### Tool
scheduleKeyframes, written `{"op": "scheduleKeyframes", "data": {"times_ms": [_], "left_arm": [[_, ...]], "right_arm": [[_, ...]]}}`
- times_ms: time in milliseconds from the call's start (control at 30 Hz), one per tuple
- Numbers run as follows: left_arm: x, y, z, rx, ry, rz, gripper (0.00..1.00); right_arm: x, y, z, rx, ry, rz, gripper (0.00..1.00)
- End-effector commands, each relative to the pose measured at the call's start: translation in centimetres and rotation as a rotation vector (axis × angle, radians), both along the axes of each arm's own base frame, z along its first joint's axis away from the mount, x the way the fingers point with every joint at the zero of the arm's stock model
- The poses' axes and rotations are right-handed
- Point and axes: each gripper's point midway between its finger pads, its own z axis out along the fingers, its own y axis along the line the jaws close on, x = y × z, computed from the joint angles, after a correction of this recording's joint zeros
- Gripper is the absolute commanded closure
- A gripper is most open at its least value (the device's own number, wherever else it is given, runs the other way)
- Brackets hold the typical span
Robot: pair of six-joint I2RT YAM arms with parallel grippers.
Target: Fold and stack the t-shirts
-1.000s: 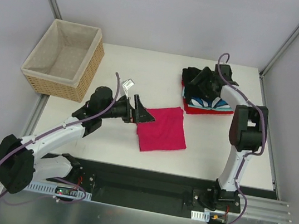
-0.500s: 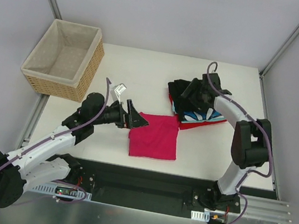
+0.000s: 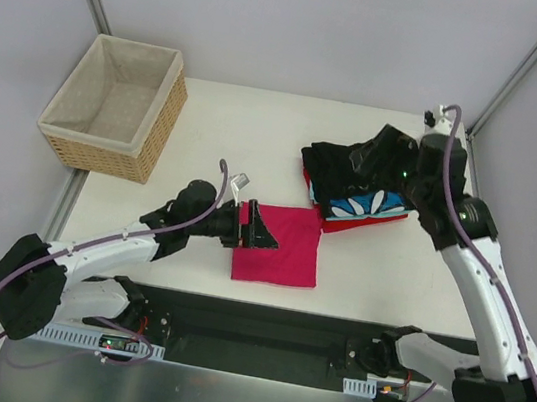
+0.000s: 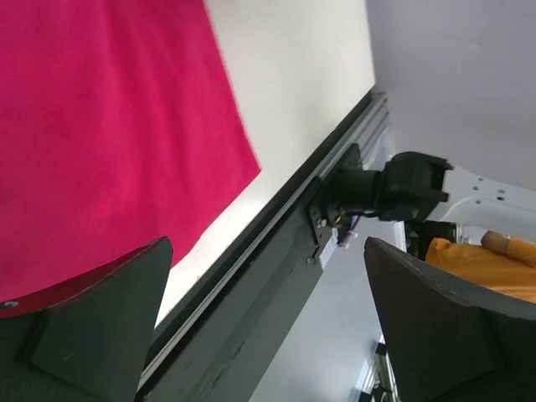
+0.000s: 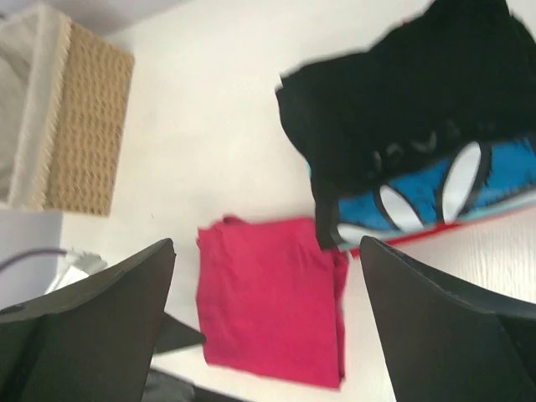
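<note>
— Beside the pink tee point(image 3: 278, 244), what do you have?
— The tee lies folded flat on the table point(image 3: 238, 136). My left claw point(image 3: 264, 229) hangs over the tee's left edge, fingers spread wide with nothing between them. It does not touch the cloth.
— And the other one?
— My right claw point(image 5: 266, 249) is up beyond the tee's far right corner, above the stack point(image 3: 356, 189). It is spread wide too, and holds nothing.
— What is in the stack?
— It sits just past that same corner of the tee. A black shirt point(image 3: 339, 166) lies rumpled on top, a blue-white one point(image 3: 364, 205) under it, and a red one point(image 3: 351, 225) at the bottom. Well off to the tee's far left stands the basket point(image 3: 111, 107).
</note>
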Motion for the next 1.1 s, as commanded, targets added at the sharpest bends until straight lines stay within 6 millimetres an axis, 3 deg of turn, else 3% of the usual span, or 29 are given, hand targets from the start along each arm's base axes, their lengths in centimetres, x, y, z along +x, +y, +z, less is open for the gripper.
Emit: {"op": "scheduleKeyframes", "data": {"times_ms": [0, 33, 67, 200, 300, 333, 667, 1067], "left_arm": [[-0.6, 1.3, -1.3, 0.009, 0.031, 0.081, 0.01], [-1.2, 2.1, -2.5, 0.032, 0.056, 0.1, 0.01], [-1.6, 2.9, -3.5, 0.07, 0.09, 0.135, 0.01], [-2.8, 6.0, -3.7, 0.092, 0.092, 0.243, 0.01], [-3.8, 7.2, -4.8, 0.096, 0.134, 0.285, 0.01], [-4.3, 7.5, -6.1, 0.107, 0.178, 0.296, 0.01], [-6.1, 9.1, -12.3, 0.254, 0.382, 0.353, 0.01], [-4.5, 9.5, -15.0, 0.37, 0.388, 0.405, 0.01]], "right_arm": [[-4.5, -0.9, -5.8, -0.071, 0.14, 0.031, 0.04], [-5.1, -1.3, -7.0, -0.088, 0.161, 0.028, 0.04], [-5.7, -1.7, -6.8, -0.088, 0.147, 0.025, 0.04], [-6.9, -2.6, -7.9, -0.112, 0.15, 0.016, 0.04], [-7.1, -2.4, -8.5, -0.107, 0.155, 0.029, 0.04], [-7.2, -2.1, -8.6, -0.094, 0.159, 0.039, 0.04], [-7.6, -1.9, -8.5, -0.084, 0.134, 0.054, 0.04], [-8.2, -2.6, -9.2, -0.113, 0.14, 0.053, 0.04]]}}
